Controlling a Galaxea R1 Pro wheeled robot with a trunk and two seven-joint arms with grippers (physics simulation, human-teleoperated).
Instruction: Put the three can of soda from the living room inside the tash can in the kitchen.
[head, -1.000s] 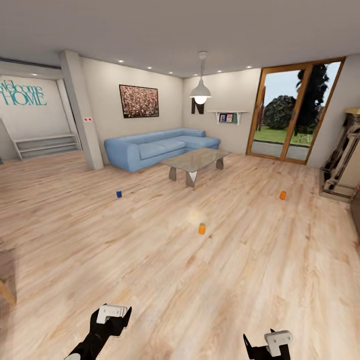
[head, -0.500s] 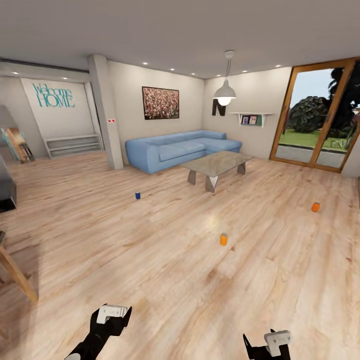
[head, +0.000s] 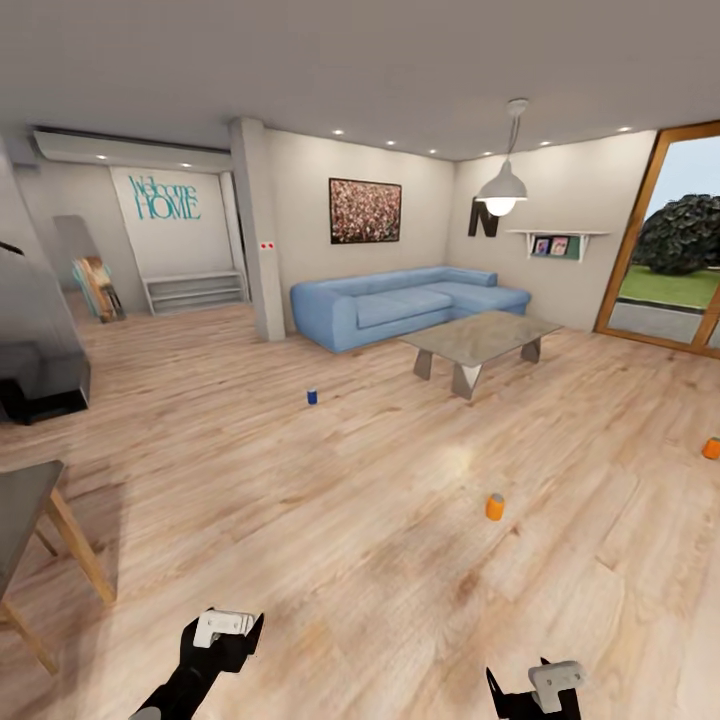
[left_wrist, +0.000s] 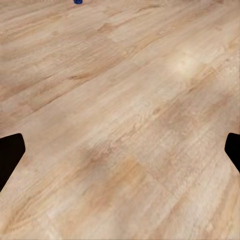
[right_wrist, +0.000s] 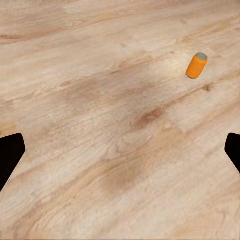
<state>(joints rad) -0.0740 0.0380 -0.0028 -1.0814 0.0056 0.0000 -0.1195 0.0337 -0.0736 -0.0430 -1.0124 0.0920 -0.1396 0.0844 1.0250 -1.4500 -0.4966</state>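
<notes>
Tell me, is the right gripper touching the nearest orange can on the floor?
Apart. In the head view, bare wood floor lies between the right gripper and the orange can. The right wrist view shows the same gap ahead of its open fingers.

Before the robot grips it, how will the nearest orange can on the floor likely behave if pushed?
The orange can stands upright on smooth wood floor, so a low push would probably slide it. Being narrow and tall, it may tip from a high push. Once on its round side, it would likely roll.
</notes>
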